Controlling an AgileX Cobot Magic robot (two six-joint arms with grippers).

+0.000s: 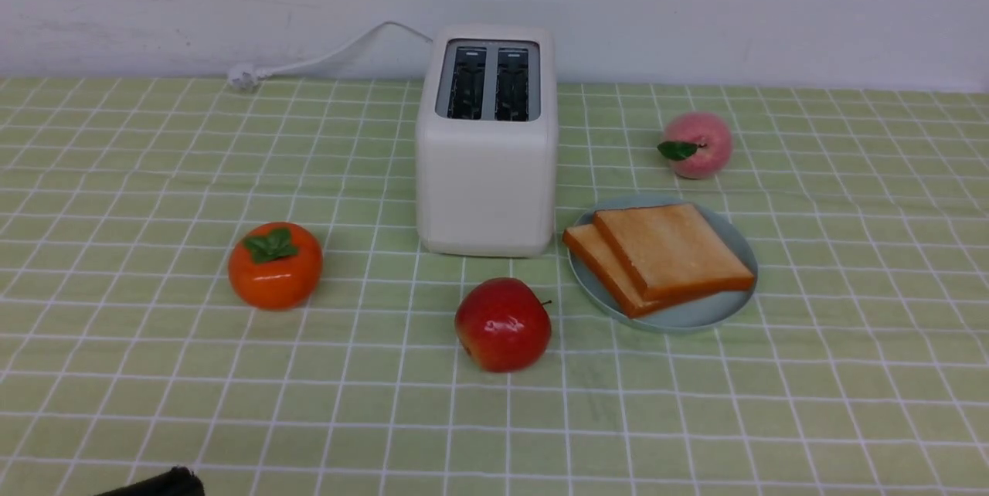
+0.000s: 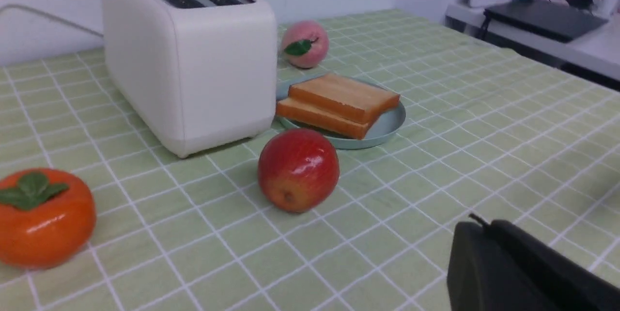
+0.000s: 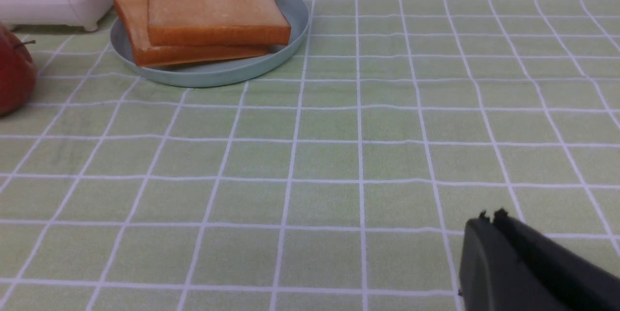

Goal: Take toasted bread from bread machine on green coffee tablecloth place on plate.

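Toasted bread stacked on plate, bread machine slots seemingly empty; both grippers shut and empty.

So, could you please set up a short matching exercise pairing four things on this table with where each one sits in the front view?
Things:
1. toasted bread
2. red apple
3. peach
4. persimmon

Places:
A. on the cloth, left of the bread machine
B. stacked on the plate
C. on the cloth, beyond the plate, toward the wall
D. on the cloth, just in front of the bread machine

Pairs: 1-B, 2-D, 3-C, 4-A
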